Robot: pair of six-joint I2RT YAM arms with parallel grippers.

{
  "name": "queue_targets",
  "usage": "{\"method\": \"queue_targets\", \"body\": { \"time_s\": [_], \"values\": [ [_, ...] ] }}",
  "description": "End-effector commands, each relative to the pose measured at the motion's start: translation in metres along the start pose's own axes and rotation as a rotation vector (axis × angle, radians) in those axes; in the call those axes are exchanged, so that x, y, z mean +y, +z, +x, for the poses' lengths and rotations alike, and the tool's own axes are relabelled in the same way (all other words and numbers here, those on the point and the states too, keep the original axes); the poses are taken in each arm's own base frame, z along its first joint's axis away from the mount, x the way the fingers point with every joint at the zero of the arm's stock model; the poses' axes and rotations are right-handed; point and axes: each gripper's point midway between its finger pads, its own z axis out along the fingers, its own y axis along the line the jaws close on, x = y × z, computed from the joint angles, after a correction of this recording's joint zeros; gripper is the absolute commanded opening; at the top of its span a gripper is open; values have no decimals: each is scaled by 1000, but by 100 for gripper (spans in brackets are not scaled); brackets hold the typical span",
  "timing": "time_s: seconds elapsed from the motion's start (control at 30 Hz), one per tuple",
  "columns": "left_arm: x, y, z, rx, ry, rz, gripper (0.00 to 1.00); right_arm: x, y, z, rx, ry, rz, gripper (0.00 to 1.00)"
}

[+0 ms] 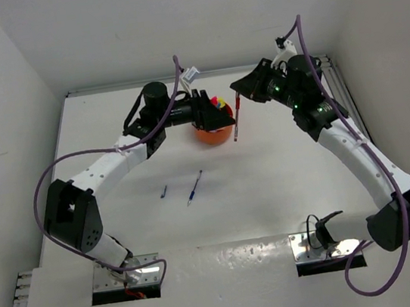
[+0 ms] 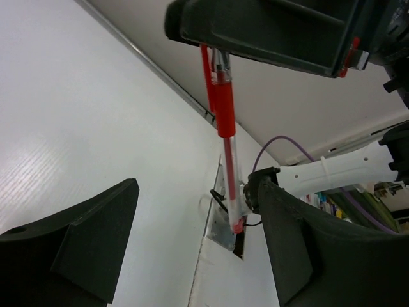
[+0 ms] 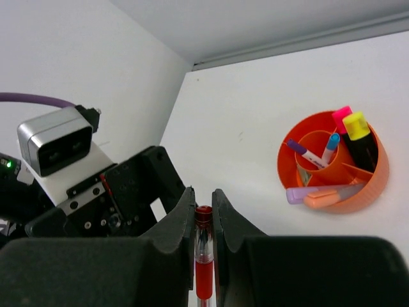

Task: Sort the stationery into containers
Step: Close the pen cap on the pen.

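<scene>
The tub [image 1: 214,137] stands on the table [image 1: 272,197] toward its far side, with the left gripper [image 1: 213,115] over it. Just beside the tub at 3 o'clock, a pen [image 1: 237,121] hangs from the right gripper [image 1: 247,86]. A short pen [image 1: 164,192] and a long pen [image 1: 194,188] lie side by side on the table at 7 o'clock from the tub, well apart from it.

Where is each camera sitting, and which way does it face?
Top external: high behind the robot, looking down on the white table, left arm, right arm and the round orange plastic tub.
Left wrist: looks between the open fingers of the left gripper at the thin red pen.
Right wrist: looks past the right gripper, shut on that pen, towards the tub.
Shared: the pen appears in all three views.
</scene>
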Motion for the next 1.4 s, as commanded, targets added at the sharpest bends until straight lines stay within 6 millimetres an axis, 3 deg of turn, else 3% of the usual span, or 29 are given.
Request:
{"method": "queue_targets", "body": {
  "time_s": [0.0,0.23,0.47,0.73,0.83,0.87,0.93,1.13,1.37],
  "values": [
    [-40,2,-25,-54,78,112,81,16,2,-27,-79,-18,-34,0],
    [-52,10,-24,-48,85,161,76,14,4,-26,-79,-21,-33,0],
    [-45,23,-15,-17,55,141,69,19,6,-26,-79,-12,-50,0],
    [-33,29,-7,12,31,102,42,25,4,-30,-81,-2,-68,0],
    [-33,29,-5,21,32,100,21,26,3,-29,-78,-3,-72,0],
    [-31,29,-5,23,27,96,9,24,4,-28,-74,-1,-67,0],
    [-29,29,-7,24,30,92,0,24,4,-27,-68,-4,-67,0],
    [-24,23,-23,-2,60,68,0,19,1,-11,-20,-18,-62,0],
    [-27,21,-42,-35,101,66,0,16,0,22,81,-30,-57,0]
  ]
}}
